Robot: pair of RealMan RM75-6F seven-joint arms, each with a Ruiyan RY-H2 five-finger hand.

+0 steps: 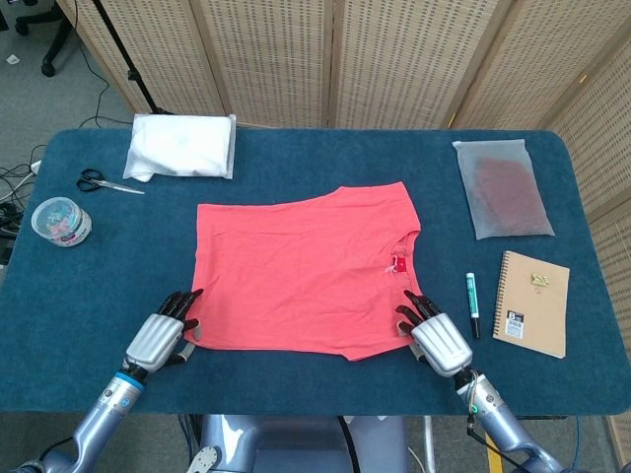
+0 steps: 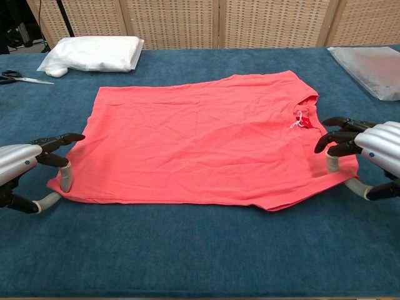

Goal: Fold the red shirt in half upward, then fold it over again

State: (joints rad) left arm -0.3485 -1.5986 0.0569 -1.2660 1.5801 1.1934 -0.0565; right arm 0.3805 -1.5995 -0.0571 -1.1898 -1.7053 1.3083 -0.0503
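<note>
Blue table [image 1: 296,394], red shirt [image 1: 301,271] flat, wicker screens [image 1: 394,59] behind

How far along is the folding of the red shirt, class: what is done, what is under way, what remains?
Done: nothing folded; the red shirt lies flat on the table. Under way: the left hand and right hand sit at its near corners, fingers closing on the hem; a firm hold is not clear. Left: both folds.

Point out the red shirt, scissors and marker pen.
red shirt [image 1: 296,271], head view, middle of the fabric.
scissors [image 1: 96,181], head view, black handles.
marker pen [image 1: 472,304], head view, mid-barrel.
</note>
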